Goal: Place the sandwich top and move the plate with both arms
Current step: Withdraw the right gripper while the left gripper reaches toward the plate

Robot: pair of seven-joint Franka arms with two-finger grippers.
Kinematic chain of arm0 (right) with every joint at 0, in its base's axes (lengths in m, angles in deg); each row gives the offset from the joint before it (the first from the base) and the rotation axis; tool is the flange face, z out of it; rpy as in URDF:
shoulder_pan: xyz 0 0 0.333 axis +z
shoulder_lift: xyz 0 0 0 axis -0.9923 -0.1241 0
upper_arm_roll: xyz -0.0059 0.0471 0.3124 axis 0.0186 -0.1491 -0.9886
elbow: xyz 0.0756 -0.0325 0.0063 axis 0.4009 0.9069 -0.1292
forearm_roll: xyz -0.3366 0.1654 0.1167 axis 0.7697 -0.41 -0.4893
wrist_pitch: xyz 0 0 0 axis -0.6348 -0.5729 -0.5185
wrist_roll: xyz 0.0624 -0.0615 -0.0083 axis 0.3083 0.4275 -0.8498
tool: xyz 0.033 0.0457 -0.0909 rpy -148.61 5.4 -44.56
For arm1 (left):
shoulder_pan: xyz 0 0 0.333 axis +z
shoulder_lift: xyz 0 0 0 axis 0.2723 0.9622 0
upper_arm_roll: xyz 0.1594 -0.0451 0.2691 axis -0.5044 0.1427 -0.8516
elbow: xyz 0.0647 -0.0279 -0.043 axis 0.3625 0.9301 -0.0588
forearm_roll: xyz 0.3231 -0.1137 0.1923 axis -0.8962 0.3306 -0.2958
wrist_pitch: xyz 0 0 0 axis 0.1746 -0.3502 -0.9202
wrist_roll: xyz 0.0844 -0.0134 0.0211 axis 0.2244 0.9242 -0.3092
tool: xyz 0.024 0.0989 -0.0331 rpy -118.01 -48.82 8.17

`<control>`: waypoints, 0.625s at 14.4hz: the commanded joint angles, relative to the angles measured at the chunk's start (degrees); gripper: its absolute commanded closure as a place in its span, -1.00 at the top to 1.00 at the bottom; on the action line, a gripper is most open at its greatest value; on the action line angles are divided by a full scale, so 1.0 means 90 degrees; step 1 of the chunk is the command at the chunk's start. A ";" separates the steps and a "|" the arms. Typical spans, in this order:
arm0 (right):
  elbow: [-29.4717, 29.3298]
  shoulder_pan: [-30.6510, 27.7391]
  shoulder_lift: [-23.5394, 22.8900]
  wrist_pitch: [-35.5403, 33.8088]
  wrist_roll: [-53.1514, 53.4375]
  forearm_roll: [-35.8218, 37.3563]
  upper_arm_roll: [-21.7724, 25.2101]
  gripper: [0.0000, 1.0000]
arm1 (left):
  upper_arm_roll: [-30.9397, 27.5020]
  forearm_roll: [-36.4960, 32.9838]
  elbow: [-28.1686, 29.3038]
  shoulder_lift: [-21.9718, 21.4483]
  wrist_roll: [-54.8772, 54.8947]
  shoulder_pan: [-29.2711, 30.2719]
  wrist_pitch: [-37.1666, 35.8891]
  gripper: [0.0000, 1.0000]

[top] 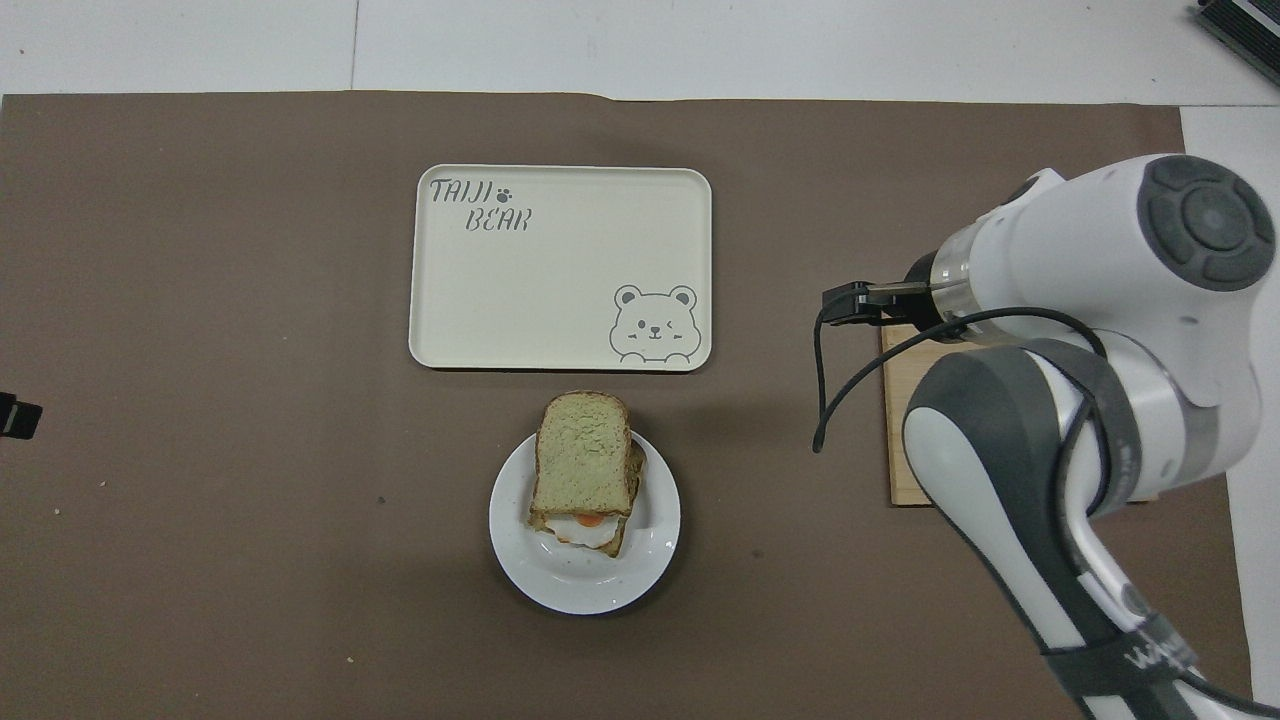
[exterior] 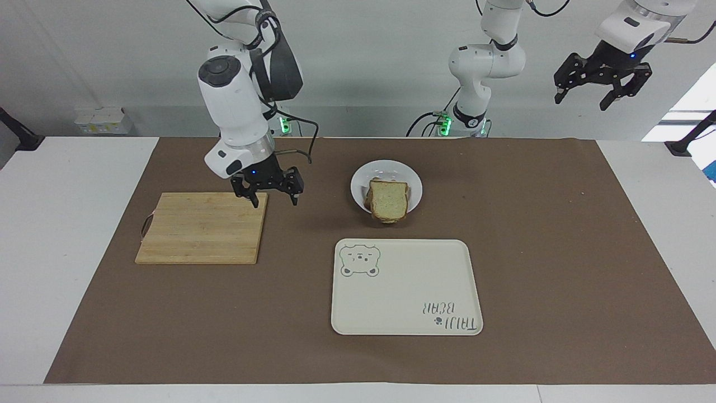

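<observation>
The sandwich top [exterior: 389, 206] [top: 583, 452] lies on the egg-bearing slice on the white plate [exterior: 386, 169] [top: 580, 592], overhanging the plate's rim on the tray's side, with a bit of egg showing under it. My right gripper [exterior: 269, 193] [top: 846, 303] hangs open and holds nothing, raised over the cutting board's corner nearest the plate, well apart from the sandwich. My left gripper [exterior: 603, 89] waits open and high in the air past the left arm's end of the mat.
A cream bear tray [exterior: 405, 288] [top: 560, 270] lies on the brown mat, farther from the robots than the plate. A wooden cutting board [exterior: 201, 226] [top: 898, 470] sits toward the right arm's end, largely covered by the right arm in the overhead view.
</observation>
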 commanded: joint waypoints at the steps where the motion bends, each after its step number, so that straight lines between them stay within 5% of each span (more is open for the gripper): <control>1: 0.0036 -0.0318 0.0387 -0.0331 -0.0105 0.0133 -0.0063 1.00 | -0.0051 0.0418 0.0197 -0.0127 -0.0088 -0.0007 0.0088 1.00; 6: -0.0412 -0.0855 0.0544 -0.1033 -0.0562 0.0143 -0.0044 1.00 | -0.0061 0.1082 0.0645 -0.0293 -0.0059 -0.0007 0.0108 1.00; 9: -0.0764 -0.1149 0.0554 -0.1443 -0.1003 0.0153 -0.0044 1.00 | -0.0090 0.1844 0.1522 -0.0390 -0.0039 0.0013 0.0525 1.00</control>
